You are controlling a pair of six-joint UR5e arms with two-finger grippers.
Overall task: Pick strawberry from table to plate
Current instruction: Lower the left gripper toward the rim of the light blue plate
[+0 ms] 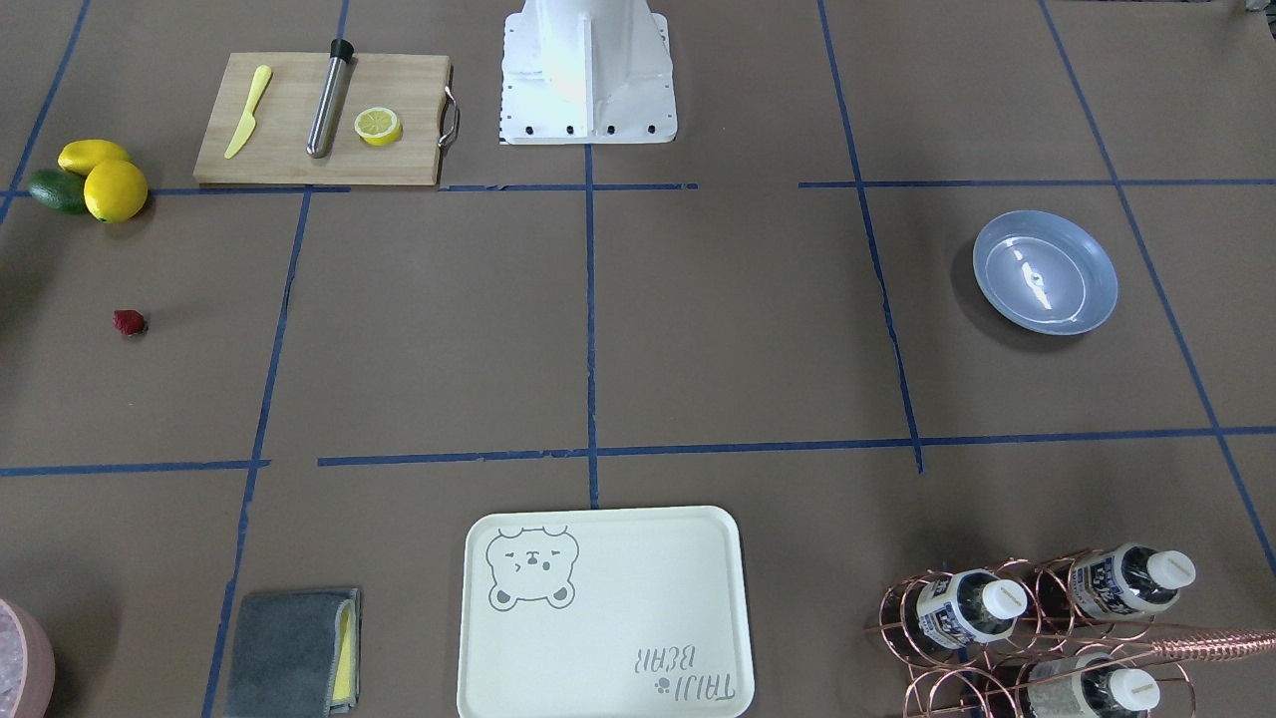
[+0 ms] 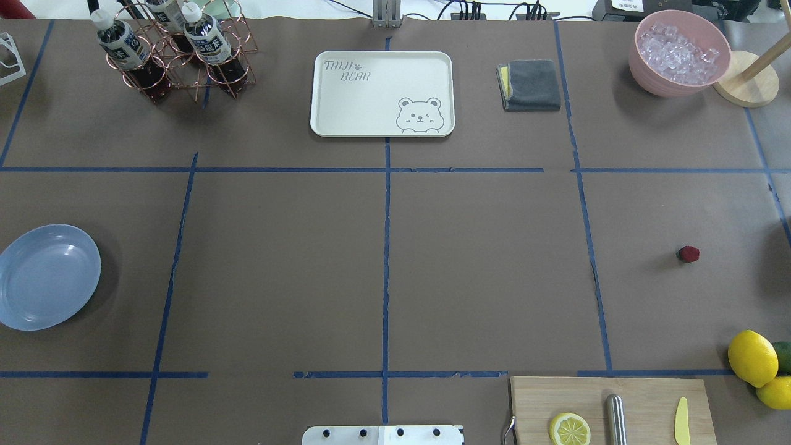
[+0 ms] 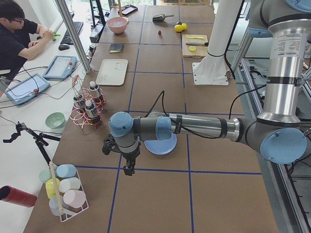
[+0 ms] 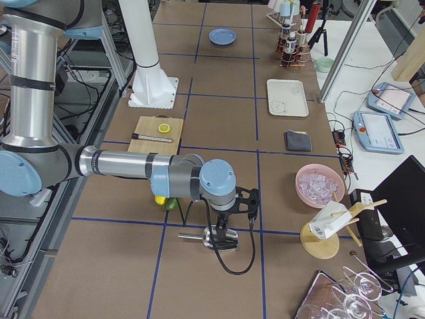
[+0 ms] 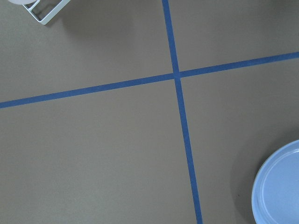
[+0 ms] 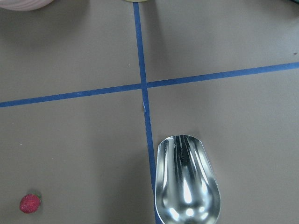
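The strawberry [image 2: 688,254] lies alone on the brown table [image 2: 482,266] at the right side of the overhead view; it also shows small and red in the front view [image 1: 129,322] and at the lower left of the right wrist view [image 6: 30,203]. The pale blue plate [image 2: 46,276] sits empty at the far left edge [image 1: 1045,272], and its rim shows in the left wrist view [image 5: 280,186]. My left gripper [image 3: 129,169] hangs just beyond the plate's outer side. My right gripper [image 4: 224,229] hangs over a metal scoop. Both show only in the side views, so I cannot tell whether either is open or shut.
Two lemons and a green fruit [image 2: 757,364] lie near a cutting board [image 2: 618,411] with a lemon half. A bear tray [image 2: 382,93], bottle rack [image 2: 170,52], grey cloth [image 2: 530,84] and pink ice bowl [image 2: 680,52] line the far edge. A steel scoop [image 6: 187,186] lies past the strawberry. A person [image 3: 17,41] sits beside the table.
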